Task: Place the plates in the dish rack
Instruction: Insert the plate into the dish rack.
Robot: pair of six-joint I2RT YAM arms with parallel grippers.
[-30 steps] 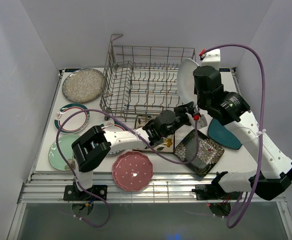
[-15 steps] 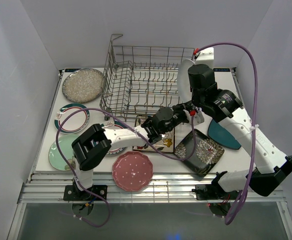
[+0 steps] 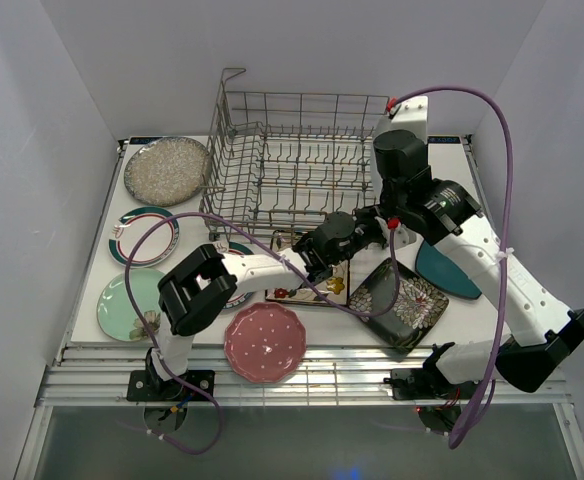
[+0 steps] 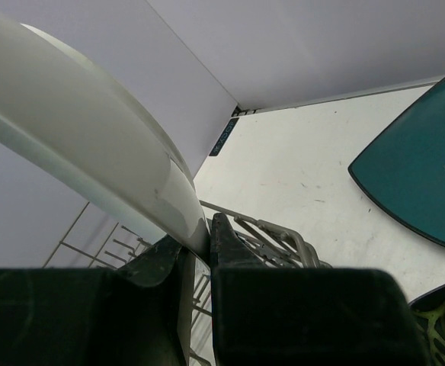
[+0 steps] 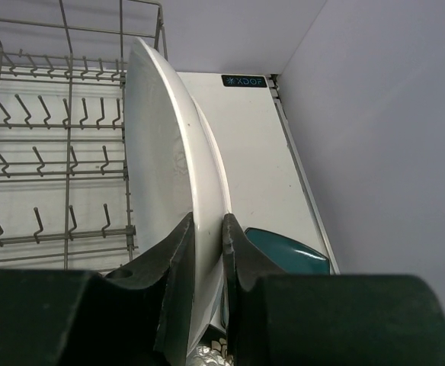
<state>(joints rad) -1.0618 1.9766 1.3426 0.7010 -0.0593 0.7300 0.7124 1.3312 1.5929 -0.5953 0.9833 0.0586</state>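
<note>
Loading has only just begun, I think. No plate can be seen standing in the dish rack (image 3: 302, 110). Many plates lie flat on the table (image 4: 299, 175), such as the speckled silver plate (image 3: 167, 170), the pink scalloped plate (image 3: 264, 342) and the black floral plate (image 3: 400, 303).

Both arms hold one white oval plate (image 5: 165, 175). The right gripper (image 5: 207, 229) and the left gripper (image 4: 201, 240) each pinch its thin edge, with the jaws almost closed. The plate stands up on its side at the right end of the rack. I cannot tell if its bottom sits between the tines.
</note>
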